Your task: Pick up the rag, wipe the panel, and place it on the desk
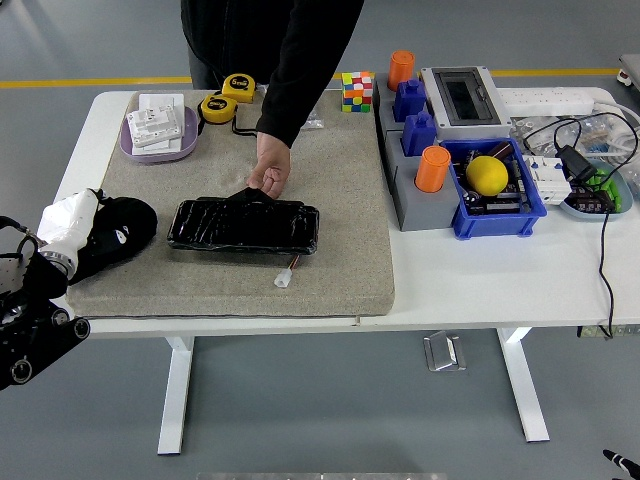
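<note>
Now, at the frame's left edge, the left hand [110,228] is at the black rag [62,218], while a person's hand [269,170] steadies the black panel [243,225] at center.

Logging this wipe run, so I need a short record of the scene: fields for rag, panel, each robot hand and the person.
rag: black rag at the left hand, at the mat's left edge
panel: black panel flat on the mat, to the right of the rag
left hand: white, open at the rag
right hand: not in view
person: a hand holding the panel's far edge
</note>
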